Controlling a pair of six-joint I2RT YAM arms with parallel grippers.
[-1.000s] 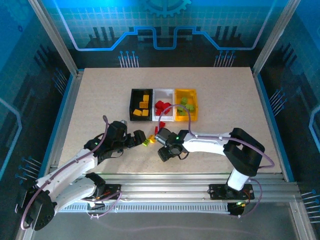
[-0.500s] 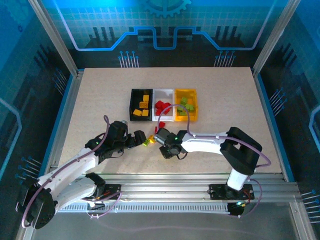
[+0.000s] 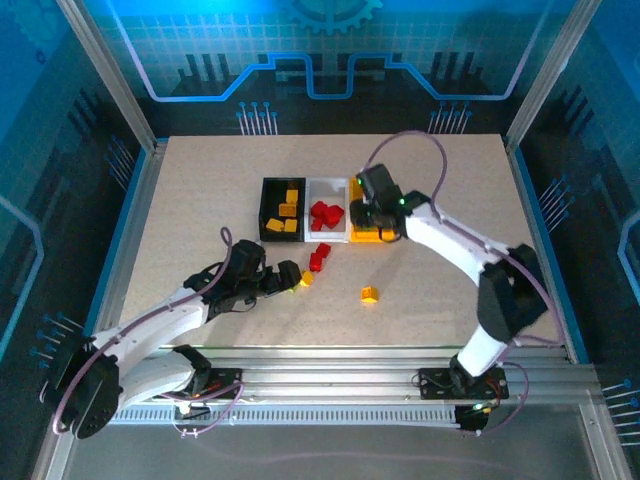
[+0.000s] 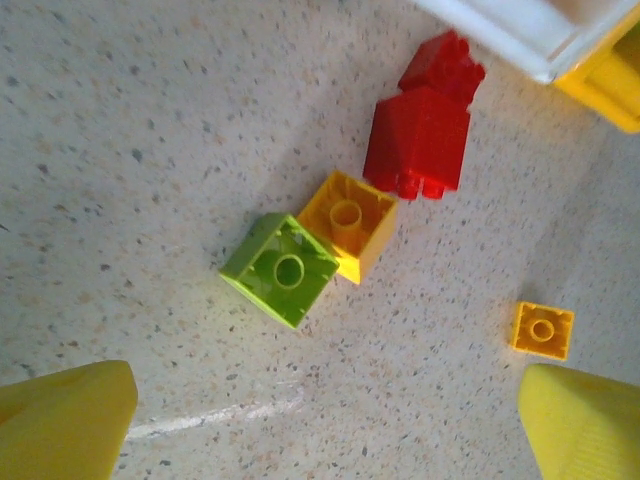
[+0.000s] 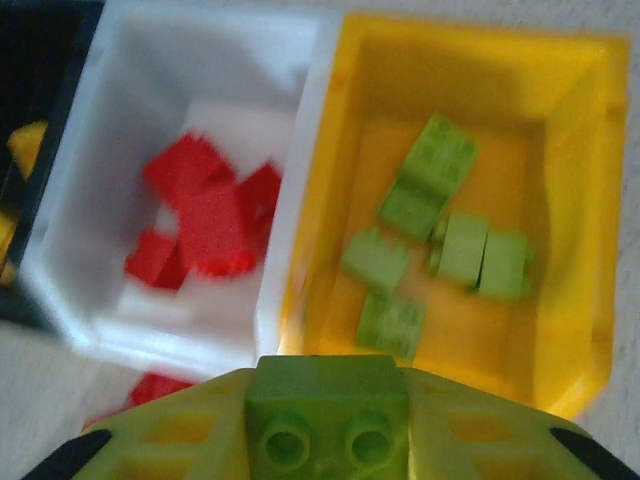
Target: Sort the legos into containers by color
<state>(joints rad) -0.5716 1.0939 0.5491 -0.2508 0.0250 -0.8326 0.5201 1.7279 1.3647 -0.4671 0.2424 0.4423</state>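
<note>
Beige tabletop (image 3: 200,190) carries black bin (image 3: 264,210), white bin (image 3: 327,182) and yellow bin (image 5: 585,150) in a row. Right claw (image 5: 328,440) above the yellow bin pinches a lime brick (image 5: 328,395). Left claw (image 4: 320,415), spread wide, frames a green brick (image 4: 280,270) touching an orange brick (image 4: 348,225).

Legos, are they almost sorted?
Nearly. Done: orange pieces in the black bin, red pieces in the white bin, green pieces in the yellow bin. In hand: the right claw holds a green brick near it. Left loose: two red bricks, one lime brick, two orange bricks.
</note>
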